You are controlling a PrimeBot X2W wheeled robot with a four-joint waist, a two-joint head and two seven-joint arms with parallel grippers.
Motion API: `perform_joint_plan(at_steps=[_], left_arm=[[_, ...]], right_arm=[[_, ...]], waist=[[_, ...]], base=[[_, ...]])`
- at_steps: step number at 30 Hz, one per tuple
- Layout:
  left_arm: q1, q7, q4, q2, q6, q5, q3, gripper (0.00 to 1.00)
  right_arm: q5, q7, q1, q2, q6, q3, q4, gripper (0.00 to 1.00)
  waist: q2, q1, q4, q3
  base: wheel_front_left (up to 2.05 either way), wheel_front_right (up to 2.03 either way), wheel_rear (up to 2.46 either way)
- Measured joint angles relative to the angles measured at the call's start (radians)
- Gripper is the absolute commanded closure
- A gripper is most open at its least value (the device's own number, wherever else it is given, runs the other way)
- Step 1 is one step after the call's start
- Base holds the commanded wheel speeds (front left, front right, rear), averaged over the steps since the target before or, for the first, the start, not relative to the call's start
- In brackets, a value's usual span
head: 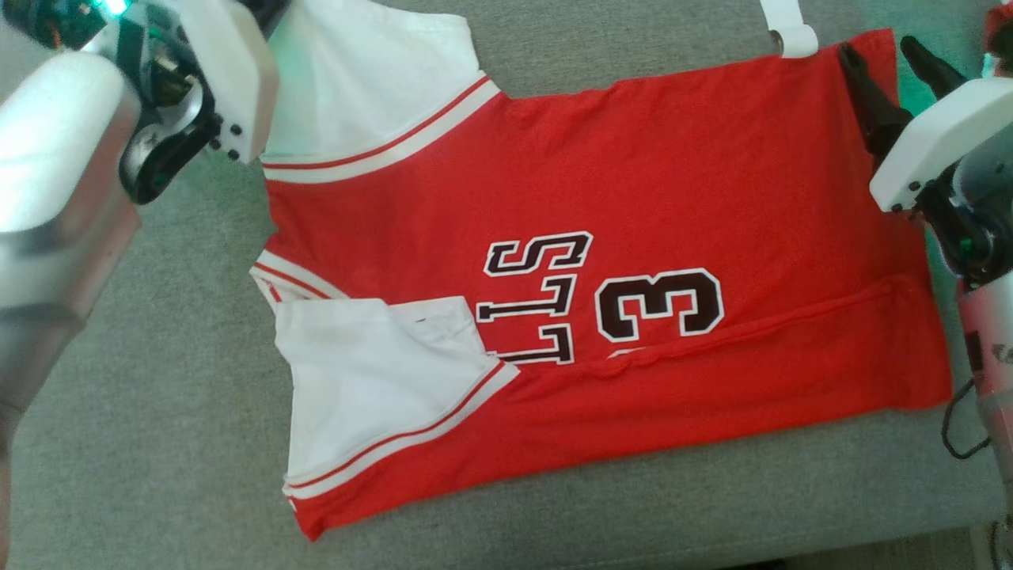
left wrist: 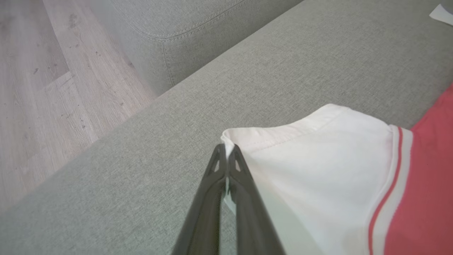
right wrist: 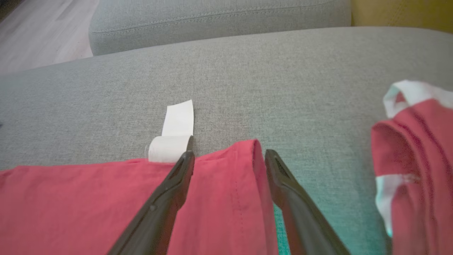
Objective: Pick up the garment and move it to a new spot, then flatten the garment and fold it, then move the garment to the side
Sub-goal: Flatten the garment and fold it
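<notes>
From the head we look steeply down on the jersey [head: 601, 237] across the sofa cushion [head: 158, 443]; our wrist cameras sit low and close, left at its sleeve [left wrist: 318, 170], right at its hem [right wrist: 226, 170].

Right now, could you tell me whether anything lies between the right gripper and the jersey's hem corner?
Nothing visible does. The right gripper, jaws open, straddles the red hem corner of the jersey on the sofa cushion. A white strip lies just beyond the hem beside one fingertip, not in the gap.

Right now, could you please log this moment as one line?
left hand: shut on white sleeve edge | right hand: open, at jersey hem corner | jersey: spread on grey sofa, near side folded over
</notes>
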Motion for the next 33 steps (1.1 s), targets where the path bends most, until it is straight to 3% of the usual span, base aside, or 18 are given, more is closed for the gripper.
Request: perform_joint_plan(at_steps=[10, 11, 12, 16, 17, 22, 33], left_arm=[[-0.036, -0.036, -0.016, 0.002, 0.0, -0.025, -0.053, 1.0], [-0.036, -0.037, -0.014, 0.002, 0.0, -0.027, -0.056, 1.0], [-0.036, -0.04, -0.011, 0.002, 0.0, -0.032, -0.059, 1.0], [-0.049, -0.058, 0.007, 0.006, 0.0, -0.032, -0.077, 1.0], [-0.053, -0.063, 0.009, 0.007, 0.0, -0.032, -0.083, 1.0], [-0.064, -0.122, 0.026, 0.008, 0.0, -0.021, -0.102, 1.0], [-0.155, -0.392, 0.102, 0.009, 0.0, 0.049, -0.072, 1.0]], right_arm=[[0.016, -0.005, -0.042, -0.002, 0.0, 0.033, 0.066, 0.0], [0.021, -0.008, -0.046, -0.002, 0.0, 0.036, 0.071, 0.04], [0.022, -0.013, -0.052, -0.003, 0.0, 0.04, 0.075, 0.18], [0.022, -0.024, -0.064, -0.02, 0.0, 0.047, 0.088, 0.91], [0.021, -0.025, -0.068, -0.023, 0.0, 0.047, 0.095, 1.0], [0.021, -0.067, -0.078, -0.026, 0.0, 0.044, 0.112, 1.0], [0.056, -0.225, -0.144, -0.049, 0.0, -0.022, 0.112, 1.0]], waist=[[0.0, 0.0, 0.021, 0.01], [0.0, 0.0, 0.022, 0.011], [0.0, 0.0, 0.023, 0.013], [0.0, 0.0, 0.027, 0.015], [0.0, 0.0, 0.028, 0.016], [0.0, 0.0, 0.033, 0.015], [0.0, 0.0, 0.053, -0.013]], base=[[0.0, 0.0, 0.0], [0.0, 0.0, 0.0], [0.0, 0.0, 0.0], [0.0, 0.0, 0.0], [0.0, 0.0, 0.0], [0.0, 0.0, 0.0], [0.0, 0.0, 0.0]])
